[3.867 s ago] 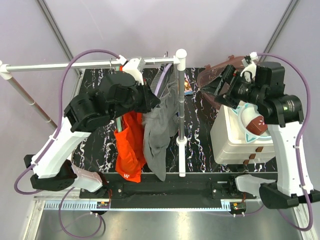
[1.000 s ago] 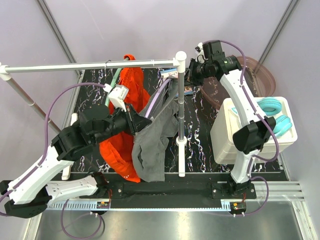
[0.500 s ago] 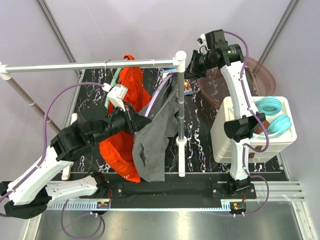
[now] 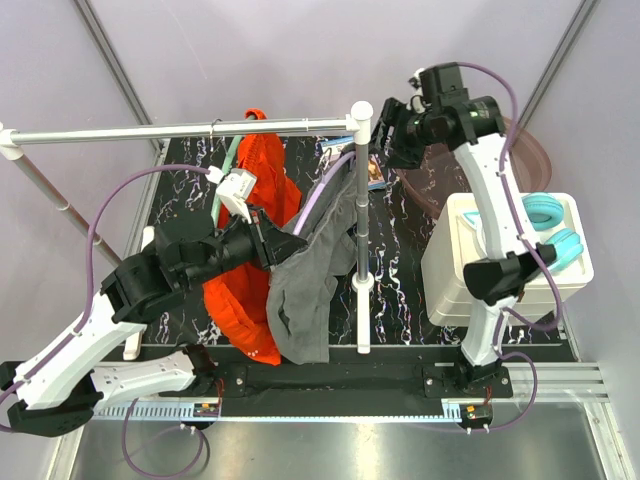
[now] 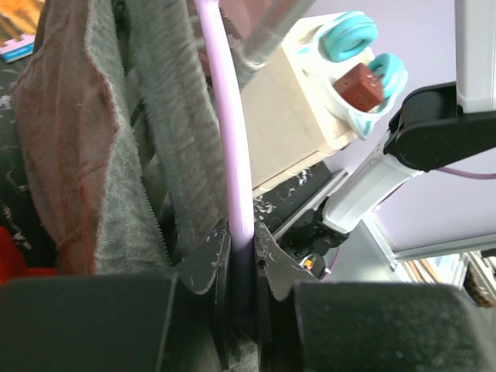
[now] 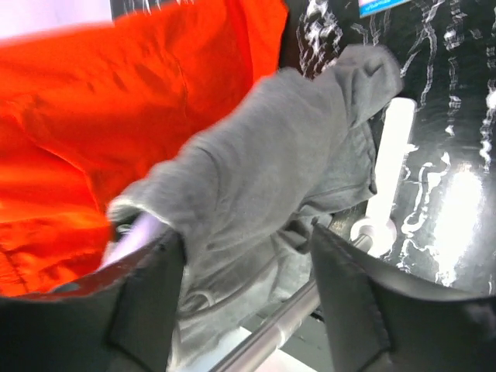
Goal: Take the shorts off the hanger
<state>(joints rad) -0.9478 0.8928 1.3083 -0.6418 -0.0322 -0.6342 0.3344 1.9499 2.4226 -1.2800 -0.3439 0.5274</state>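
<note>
Well, the left gripper [image 5: 239,260] is clenched on the slim lilac plastic hanger [image 5: 226,116], its black fingers [image 5: 206,262] pinching the bar from both sides right at the tips. The plain grey soft fabric shorts [image 4: 305,295] are draped over that hanger, bunched against the fingers on one side and hanging in loose folds toward the near edge of the black marble-patterned table [image 4: 400,260]. From above, the hanger slants up from the left gripper toward the top of the white-capped upright metal post [image 4: 360,215]. Just beside the grey pair, on the left, the bright orange-red fabric shorts [image 4: 245,300] hang from the horizontal silver rail [image 4: 150,131], their top edge poking above it. The right gripper [image 6: 242,236] is up by the top of the post, spread wide, with the grey cloth sitting in the gap between its dark fingers [image 6: 147,298]; I cannot tell whether either finger is actually pressing on the fabric. Below it in the wrist view the orange-red cloth fills the left side and the white post runs down to the table. Off to the right stands a white plastic box [image 4: 450,270] with teal headphones [image 4: 545,212] on top, and behind it a brown translucent bowl [image 4: 525,150]
</note>
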